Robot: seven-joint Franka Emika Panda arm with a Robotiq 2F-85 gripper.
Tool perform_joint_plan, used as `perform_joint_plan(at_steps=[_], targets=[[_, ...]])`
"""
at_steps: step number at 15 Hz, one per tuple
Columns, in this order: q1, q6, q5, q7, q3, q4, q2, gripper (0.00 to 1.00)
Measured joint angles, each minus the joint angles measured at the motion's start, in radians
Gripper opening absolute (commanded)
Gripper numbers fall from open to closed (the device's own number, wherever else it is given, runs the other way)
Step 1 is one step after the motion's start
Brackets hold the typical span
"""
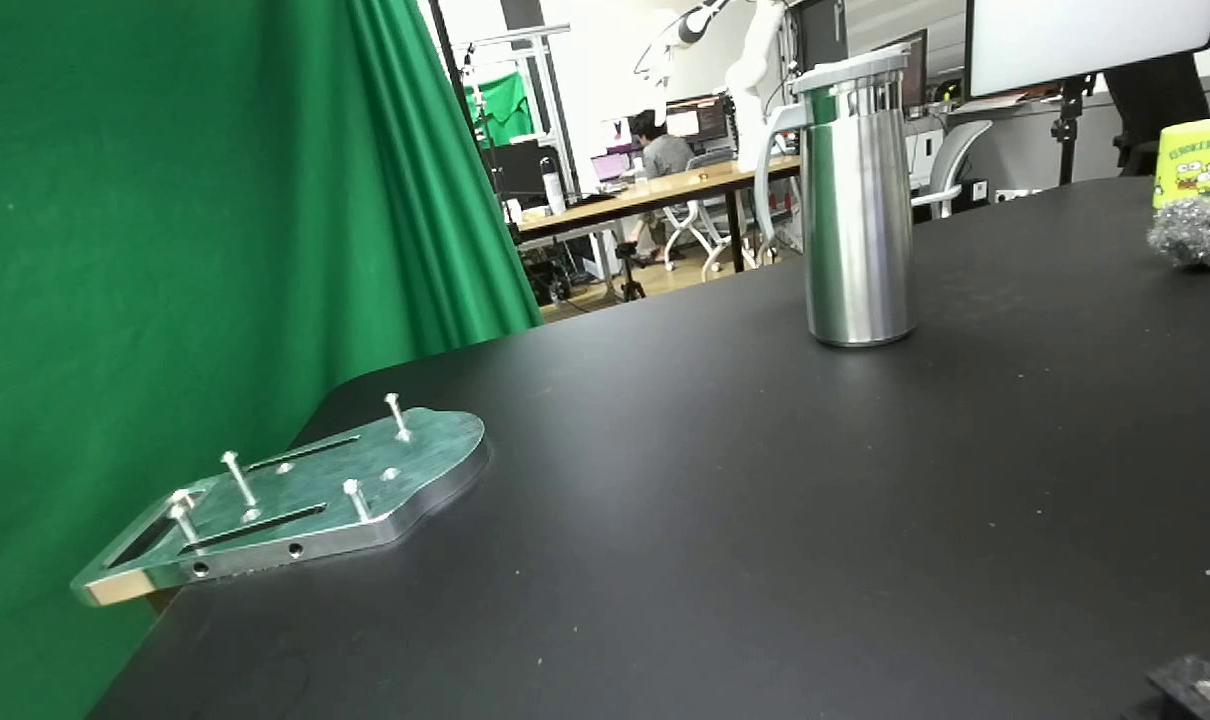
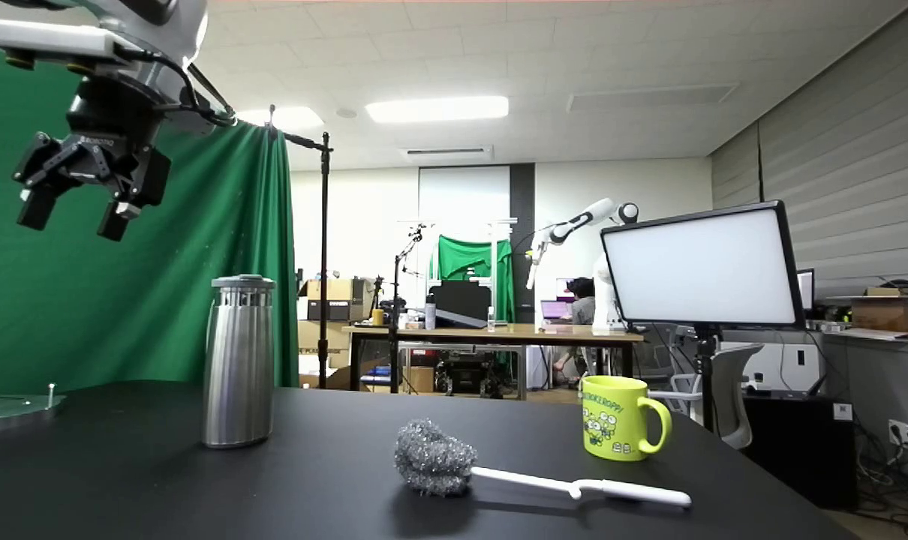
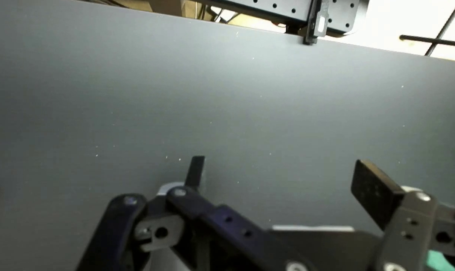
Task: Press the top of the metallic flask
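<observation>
Silver metal flask (image 2: 236,367) upright; black two-finger gripper (image 2: 72,222) well apart, jaws spread

Edges first: matte black tabletop (image 1: 725,520) has its far edge passing behind flask in an exterior view. L of flask, a wide stretch of surface, then a flat bolt-studded metal plate (image 1: 310,488), well apart from flask, one end jutting past the tbl edge. Gripper is higher than flask's grey lid (image 2: 244,282) & off to its L in an exterior view, air btwn; can't tell depth offset. Wrist view: tabletop shows thru jaw gap.

Surface: dark, tiny pale specks, soft sheen in wrist view. R of flask & nearer cam in an exterior view, a grey white-handled scouring brush (image 2: 431,457) lies; farther R of flask, a yellow-green mug (image 2: 608,420) w/ cartoon print, upright.

Room: green cloth curtain (image 2: 199,255) behind flask; well beyond flask, to R, a wood-top workbench (image 2: 514,330) w/ white robot arm (image 2: 598,211); rectangular white light panel (image 2: 698,270) also R of flask.
</observation>
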Motion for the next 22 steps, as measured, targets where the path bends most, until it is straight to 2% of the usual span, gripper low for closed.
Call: perform_joint_plan(at_steps=[4, 9, 10, 11, 15, 20, 22], targets=[[-0.032, 0.049, -0.062, 0.007, 0.0, 0.051, 0.004, 1.0], [-0.073, 0.071, -0.146, 0.03, 0.0, 0.193, 0.054, 1.0], [-0.077, 0.071, -0.158, 0.035, 0.0, 0.224, 0.067, 0.79], [-0.081, 0.071, -0.17, 0.042, 0.0, 0.254, 0.083, 0.74], [-0.087, 0.072, -0.202, 0.065, 0.0, 0.35, 0.149, 0.45], [-0.096, 0.074, -0.222, 0.09, -0.001, 0.418, 0.235, 0.11], [-0.096, 0.087, -0.222, 0.095, -0.001, 0.43, 0.261, 0.01]])
